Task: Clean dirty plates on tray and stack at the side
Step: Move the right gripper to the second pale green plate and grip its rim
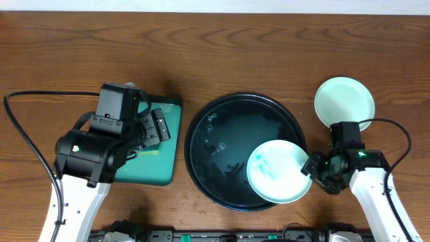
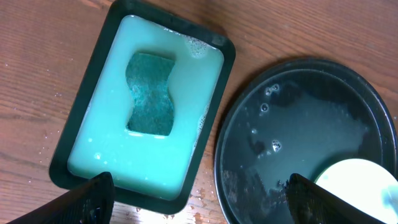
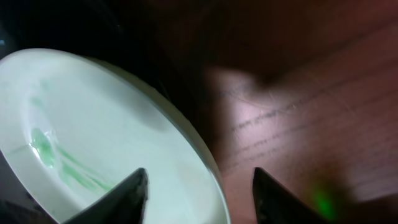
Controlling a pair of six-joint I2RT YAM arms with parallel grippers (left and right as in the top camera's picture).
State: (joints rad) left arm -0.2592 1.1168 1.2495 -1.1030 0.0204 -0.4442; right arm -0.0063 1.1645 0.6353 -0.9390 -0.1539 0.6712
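- Two plates show in the overhead view. The smeared plate (image 1: 275, 173) lies in the lower-right part of the black tray (image 1: 208, 134), its edge over the tray's rim. The clean plate (image 1: 344, 101) sits on the desk (image 1: 215, 54) to the right of the tray. Whether another plate lies under it, I cannot tell.
- Right end effector (image 1: 311, 166) is at the smeared plate's right edge. In the right wrist view its jaws stand at medium width on either side of the plate rim, one finger over the plate's inside and one outside. No pinch is visible.
- Green streaks mark the smeared plate's inside, left of the fingers.
- Left end effector (image 1: 160, 126) is spread wide and holds nothing. It hangs above the sponge tray (image 1: 161, 168), where a sponge (image 2: 149, 93) lies in pale soapy liquid.
- Key relation: the smeared plate lies directly left of the right end effector, rim already between its jaws. The right arm is far nearer; the left arm is across the tray.
- Judgement: the next step is to grip the rim, and the wet rim may slip.
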